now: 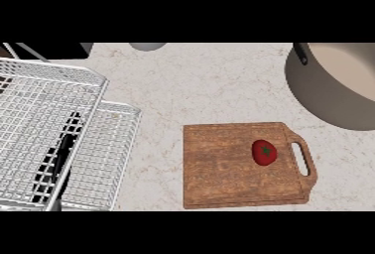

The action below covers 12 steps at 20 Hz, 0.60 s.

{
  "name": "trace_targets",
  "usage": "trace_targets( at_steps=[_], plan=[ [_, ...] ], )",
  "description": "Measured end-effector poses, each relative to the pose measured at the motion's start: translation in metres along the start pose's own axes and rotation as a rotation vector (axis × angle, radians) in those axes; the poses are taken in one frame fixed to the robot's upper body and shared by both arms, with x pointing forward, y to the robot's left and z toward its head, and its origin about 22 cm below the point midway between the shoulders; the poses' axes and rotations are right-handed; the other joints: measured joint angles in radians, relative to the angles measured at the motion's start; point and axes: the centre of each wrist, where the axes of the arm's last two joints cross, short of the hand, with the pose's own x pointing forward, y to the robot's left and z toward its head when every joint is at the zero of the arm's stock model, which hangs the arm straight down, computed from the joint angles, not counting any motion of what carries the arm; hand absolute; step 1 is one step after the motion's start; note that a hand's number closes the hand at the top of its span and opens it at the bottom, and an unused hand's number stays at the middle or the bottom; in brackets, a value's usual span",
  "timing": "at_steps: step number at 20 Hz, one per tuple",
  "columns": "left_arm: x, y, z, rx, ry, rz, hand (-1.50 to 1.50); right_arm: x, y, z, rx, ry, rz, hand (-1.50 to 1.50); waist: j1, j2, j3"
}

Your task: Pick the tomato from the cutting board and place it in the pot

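Red tomato (264, 152) sits on wooden cutting board (242, 166) | likely light, smooth, bruisable; grasp round its middle | pot (338, 82) well apart | left hand partly hidden by wire rack, right hand unseen, fingers' state unknown

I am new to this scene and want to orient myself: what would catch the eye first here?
The red tomato stands out, lying on the wooden cutting board near its handle slot. A large grey pot sits at the upper right, and a white wire rack fills the left side.
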Motion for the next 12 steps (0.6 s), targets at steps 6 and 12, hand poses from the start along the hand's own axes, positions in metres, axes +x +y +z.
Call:
trace_targets(
  at_steps=[6, 12],
  plan=[
    [0.001, -0.004, -0.005, -0.041, -0.022, 0.011, 0.0, 0.02, 0.002, 0.002, 0.256, 0.169, 0.187, -1.5, 0.019, 0.005, 0.001],
    [0.003, -0.009, -0.009, -0.07, -0.029, 0.017, 0.0, 0.038, 0.034, -0.013, 0.362, 0.283, 0.255, -1.5, 0.036, 0.008, 0.002]
  ],
)
